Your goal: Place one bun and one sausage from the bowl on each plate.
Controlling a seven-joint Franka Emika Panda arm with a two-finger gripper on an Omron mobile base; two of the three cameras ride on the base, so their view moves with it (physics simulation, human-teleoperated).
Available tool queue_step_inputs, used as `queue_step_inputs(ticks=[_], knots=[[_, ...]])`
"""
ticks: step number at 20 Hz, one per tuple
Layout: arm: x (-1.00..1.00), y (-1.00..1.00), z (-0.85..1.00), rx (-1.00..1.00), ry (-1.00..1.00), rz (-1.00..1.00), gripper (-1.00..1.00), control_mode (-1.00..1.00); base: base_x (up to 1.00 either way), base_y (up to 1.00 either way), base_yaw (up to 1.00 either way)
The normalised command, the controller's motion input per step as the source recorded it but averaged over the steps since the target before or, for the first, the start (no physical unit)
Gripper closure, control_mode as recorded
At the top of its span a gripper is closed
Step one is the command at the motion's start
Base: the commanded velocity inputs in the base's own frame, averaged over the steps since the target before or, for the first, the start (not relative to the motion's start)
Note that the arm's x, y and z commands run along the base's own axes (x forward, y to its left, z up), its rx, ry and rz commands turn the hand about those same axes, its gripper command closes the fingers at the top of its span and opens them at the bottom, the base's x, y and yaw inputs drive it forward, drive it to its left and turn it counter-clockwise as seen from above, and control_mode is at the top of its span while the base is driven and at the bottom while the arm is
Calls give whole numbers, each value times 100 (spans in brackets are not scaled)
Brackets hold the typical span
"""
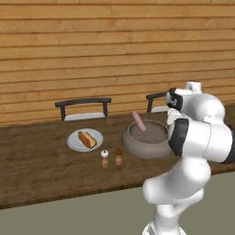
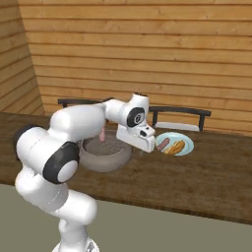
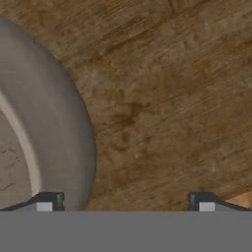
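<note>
On the long dark wooden bench [image 1: 41,165], toward its left end, a pale grey-white round plate [image 1: 73,143] carries only a bun. Two tiny shakers [image 1: 111,158] stand just right of it. Next comes the speckled grey stone bowl [image 1: 147,148], a pink sausage [image 1: 138,121] leaning on its far rim. Rightmost, a pale blue-green plate [image 2: 187,146] holds a bun and a sausage. The gripper [image 3: 125,206] hangs by the bowl's outer wall, fingers spread wide, empty.

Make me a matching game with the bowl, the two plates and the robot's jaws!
Things:
1. bowl
2. pale grey-white plate
3. pale blue-green plate
4. jaws of the gripper

States:
a. wide open above the table, beside the bowl
b. holds only a bun, left of the shakers
c. one sausage leans on its rim
d. holds a bun and a sausage, right of the bowl

Pairs: 1-c, 2-b, 3-d, 4-a
</note>
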Motion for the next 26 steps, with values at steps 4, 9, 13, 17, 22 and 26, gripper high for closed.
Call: queue_step_inputs(ticks=[4,9,13,17,22,26], knots=[[-54,93,3,0,0,0,-100,-100,0,0,0],[-5,84,19,0,-17,1,-100,-100,0,0,0],[14,66,10,0,-28,4,-100,-100,0,0,0],[31,43,16,0,-19,13,-100,-100,0,0,0],[40,26,25,-3,-13,19,-100,-100,0,0,0],[35,11,36,-9,-7,18,-100,-100,0,0,0]])
